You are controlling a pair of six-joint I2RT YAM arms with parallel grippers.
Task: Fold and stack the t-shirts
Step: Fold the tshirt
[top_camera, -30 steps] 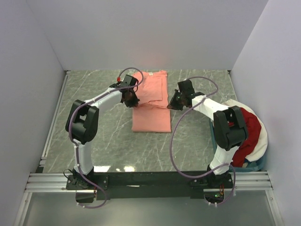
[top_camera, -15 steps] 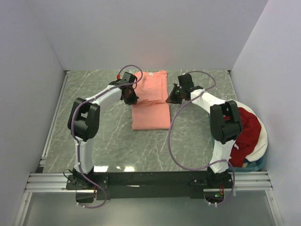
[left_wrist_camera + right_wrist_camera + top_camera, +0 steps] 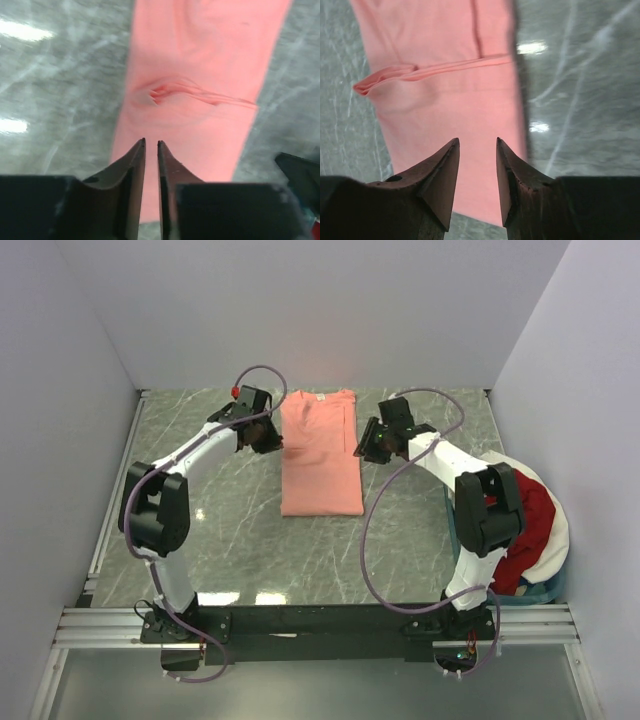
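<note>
The salmon-pink t-shirt (image 3: 320, 455) lies flat on the table as a long narrow folded strip, with a cross fold showing in both wrist views (image 3: 200, 95) (image 3: 445, 70). My left gripper (image 3: 263, 436) (image 3: 151, 142) hovers at the strip's left edge, its jaws a narrow gap apart with nothing between them. At the strip's right edge my right gripper (image 3: 366, 445) (image 3: 477, 140) stands open and empty. The dark red t-shirt (image 3: 527, 525) is heaped in the basket at the right.
The white-rimmed round basket (image 3: 557, 540) sits at the table's right edge, next to the right arm's base. Grey walls close off the back and both sides. A metal rail (image 3: 115, 490) runs along the left edge.
Both grippers have let go of the pink t-shirt and opened. The left gripper has drawn back to the left and the shirt now lies flat.
</note>
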